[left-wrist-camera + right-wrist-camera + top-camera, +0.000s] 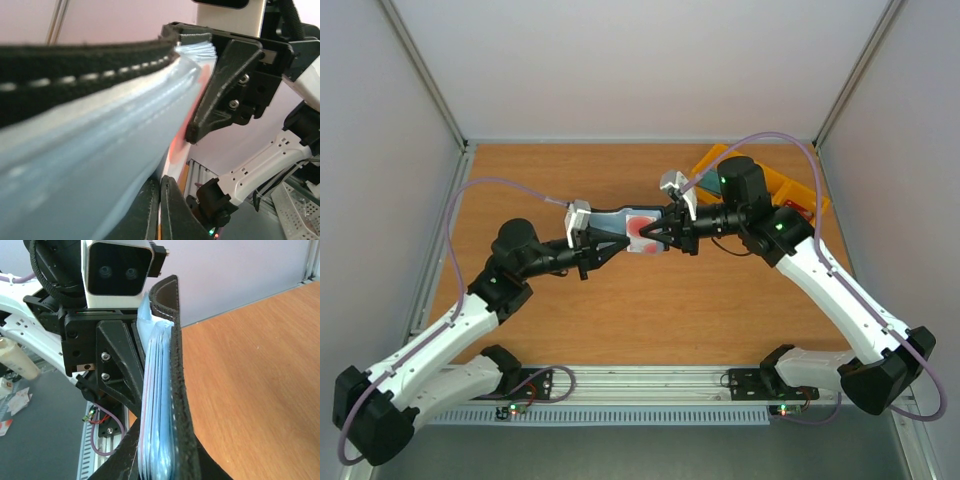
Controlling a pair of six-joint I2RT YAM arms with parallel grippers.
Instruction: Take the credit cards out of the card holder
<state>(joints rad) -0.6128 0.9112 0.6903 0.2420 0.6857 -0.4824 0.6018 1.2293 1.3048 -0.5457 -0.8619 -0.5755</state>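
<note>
Top external view: the card holder hangs above the worktop, held between both arms (edge-on to each wrist camera). The left tool clamps its left end. The right tool clamps the other end, seemingly over the red credit card.

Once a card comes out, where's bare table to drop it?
Bare wood lies between the held card holder and the near rail, and at the far left corner. The far right is crowded by the yellow tray and right arm.
</note>
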